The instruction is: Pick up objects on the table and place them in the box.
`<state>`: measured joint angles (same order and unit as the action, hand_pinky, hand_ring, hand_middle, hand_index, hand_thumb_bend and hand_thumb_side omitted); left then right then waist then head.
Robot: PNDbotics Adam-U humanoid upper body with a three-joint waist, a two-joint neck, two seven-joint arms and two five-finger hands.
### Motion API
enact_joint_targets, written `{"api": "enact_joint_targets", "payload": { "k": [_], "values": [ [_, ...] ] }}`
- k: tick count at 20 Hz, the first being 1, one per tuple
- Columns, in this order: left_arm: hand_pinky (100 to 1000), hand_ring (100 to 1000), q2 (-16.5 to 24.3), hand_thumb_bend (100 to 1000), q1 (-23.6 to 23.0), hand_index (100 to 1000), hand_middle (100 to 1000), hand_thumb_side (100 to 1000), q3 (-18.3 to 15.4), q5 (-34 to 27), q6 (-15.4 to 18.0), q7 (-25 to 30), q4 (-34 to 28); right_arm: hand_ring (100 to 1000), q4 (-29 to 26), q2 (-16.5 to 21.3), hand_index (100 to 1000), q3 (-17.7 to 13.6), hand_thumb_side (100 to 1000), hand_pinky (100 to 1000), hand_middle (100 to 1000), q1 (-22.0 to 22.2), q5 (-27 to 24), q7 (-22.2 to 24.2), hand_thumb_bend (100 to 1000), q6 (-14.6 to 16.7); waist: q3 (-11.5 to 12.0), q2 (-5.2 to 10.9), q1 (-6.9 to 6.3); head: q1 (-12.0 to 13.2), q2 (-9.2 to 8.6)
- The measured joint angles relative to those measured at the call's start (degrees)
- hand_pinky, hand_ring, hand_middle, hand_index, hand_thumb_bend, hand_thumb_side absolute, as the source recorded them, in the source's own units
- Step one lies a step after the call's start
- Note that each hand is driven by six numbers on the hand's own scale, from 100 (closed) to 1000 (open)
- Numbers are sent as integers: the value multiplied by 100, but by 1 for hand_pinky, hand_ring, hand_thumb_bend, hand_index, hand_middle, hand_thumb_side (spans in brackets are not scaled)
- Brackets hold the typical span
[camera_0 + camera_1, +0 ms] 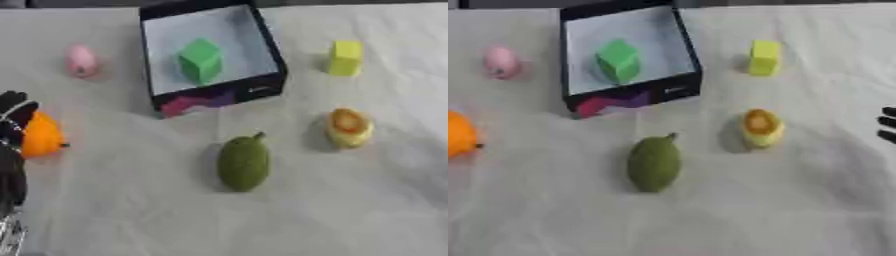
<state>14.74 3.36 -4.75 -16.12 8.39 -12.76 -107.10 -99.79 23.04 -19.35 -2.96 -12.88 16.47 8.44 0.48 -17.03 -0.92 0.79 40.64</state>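
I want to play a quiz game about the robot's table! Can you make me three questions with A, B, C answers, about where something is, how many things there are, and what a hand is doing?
1. Where is the green block?
A in the box
B beside the yellow block
C on the orange thing

2. How many things lie outside the box?
A two
B five
C eight

3. The left hand is
A at the orange thing
B inside the box
C lifting the green fruit

Answers: 1 A, it sits on the box's floor. 2 B: pink, yellow, orange, green, yellow-orange. 3 A, dark fingers beside it.
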Motion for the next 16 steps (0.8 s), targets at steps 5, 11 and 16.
{"api": "enact_joint_targets", "payload": {
  "k": [5,11,16],
  "values": [
    [948,766,3,176,-3,771,732,889,0,0,4,6,-4,879,-346,502,972,172,581,855,838,165,-97,116,100,320,-4,0,1,-17,1],
    [949,767,47,175,-32,770,731,889,3,2,1,18,-11,880,-920,1961,966,546,448,860,855,419,-225,63,100,956,-14,5,2,-40,7],
    [948,767,80,172,-46,769,729,887,14,3,-9,37,-11,881,-1246,3242,956,972,410,863,864,418,22,-166,100,1313,6,7,3,-89,14]
  ]
}}
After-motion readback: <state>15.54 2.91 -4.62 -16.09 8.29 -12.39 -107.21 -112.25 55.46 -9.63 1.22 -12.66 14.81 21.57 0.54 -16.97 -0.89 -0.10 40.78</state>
